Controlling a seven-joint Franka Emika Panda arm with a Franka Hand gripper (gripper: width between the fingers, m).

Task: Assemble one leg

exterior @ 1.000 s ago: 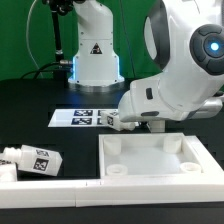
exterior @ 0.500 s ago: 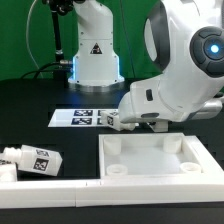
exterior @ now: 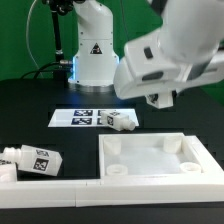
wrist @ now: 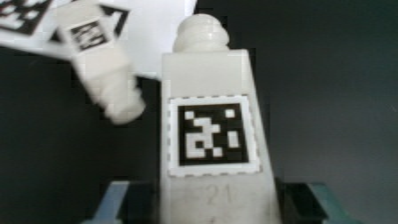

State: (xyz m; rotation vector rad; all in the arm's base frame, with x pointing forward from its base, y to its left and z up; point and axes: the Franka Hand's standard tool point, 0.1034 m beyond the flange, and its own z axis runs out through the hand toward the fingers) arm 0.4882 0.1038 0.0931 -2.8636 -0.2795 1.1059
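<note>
Clamps the small white plastic rectangular post (wrist: 210, 110), the leg, at its lower end: claw (wrist: 210, 203) closed onto it, with a dark finger (wrist: 121, 200) against each side. Shows a black-and-white square tag on the face toward the wrist camera and a narrower rounded tip at the free end. Hangs in the air over the middle of the black worktop (exterior: 40, 110), clear of it; shows in the exterior view as a white block sticking out below the white arm.

Just below and beside it, a second short white tagged piece (exterior: 120, 120), lying tilted on the end of the marker board (exterior: 80, 118) toward the exterior view's right. Nearer the camera-side edge, the large flat white square tray-like tabletop (exterior: 150, 158), flat on the worktop. At the near corner on the exterior view's left, a longer white tagged piece with a rounded end (exterior: 32, 160). Along the near edge, a long white bar (exterior: 100, 190). At the far edge, the white robot base (exterior: 95, 55).
</note>
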